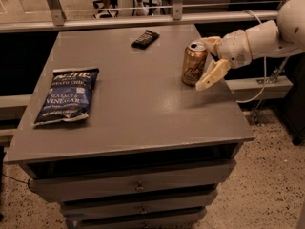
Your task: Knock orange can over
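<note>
The orange can [194,63] stands upright near the right edge of the grey cabinet top [128,109]. It is golden-orange with a silver top and dark lettering. My gripper [208,63] comes in from the right on a white arm and is open. One cream finger [213,74] reaches down beside the can's right side, right up against it. The other finger [209,42] sits by the can's top rim. The can's right edge is partly hidden by the fingers.
A blue chip bag [67,95] lies flat on the left of the top. A small black packet [145,38] lies at the back. A metal rail [143,19] runs behind the cabinet. Drawers [138,185] are below. A cable [259,87] hangs at the right.
</note>
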`<state>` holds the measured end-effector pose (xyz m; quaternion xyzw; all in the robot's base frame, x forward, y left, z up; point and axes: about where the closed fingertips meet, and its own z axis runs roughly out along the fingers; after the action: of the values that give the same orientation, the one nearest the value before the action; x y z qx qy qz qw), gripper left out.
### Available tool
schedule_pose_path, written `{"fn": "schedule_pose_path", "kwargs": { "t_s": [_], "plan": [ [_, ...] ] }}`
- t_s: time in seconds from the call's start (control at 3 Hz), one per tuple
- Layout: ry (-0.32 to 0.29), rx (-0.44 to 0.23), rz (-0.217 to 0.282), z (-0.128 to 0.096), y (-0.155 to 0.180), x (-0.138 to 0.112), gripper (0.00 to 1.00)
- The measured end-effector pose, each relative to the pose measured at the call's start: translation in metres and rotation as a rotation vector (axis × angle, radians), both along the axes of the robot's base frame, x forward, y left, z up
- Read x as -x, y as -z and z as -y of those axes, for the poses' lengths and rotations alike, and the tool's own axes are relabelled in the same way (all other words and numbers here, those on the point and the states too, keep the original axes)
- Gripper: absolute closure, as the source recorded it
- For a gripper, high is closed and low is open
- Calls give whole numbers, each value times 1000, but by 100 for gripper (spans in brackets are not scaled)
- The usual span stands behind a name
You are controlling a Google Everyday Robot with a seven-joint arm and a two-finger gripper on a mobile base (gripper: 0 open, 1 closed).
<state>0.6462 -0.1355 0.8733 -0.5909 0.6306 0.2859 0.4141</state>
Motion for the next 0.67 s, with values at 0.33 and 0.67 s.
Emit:
{"fn": "schedule_pose_path", "kwargs": {
  "t_s": [0.33,0.67],
  "plan": [
    [-105,-8,-59,-26,13,32,0],
    [-225,-7,-101,-54,17,74,0]
  ]
}}
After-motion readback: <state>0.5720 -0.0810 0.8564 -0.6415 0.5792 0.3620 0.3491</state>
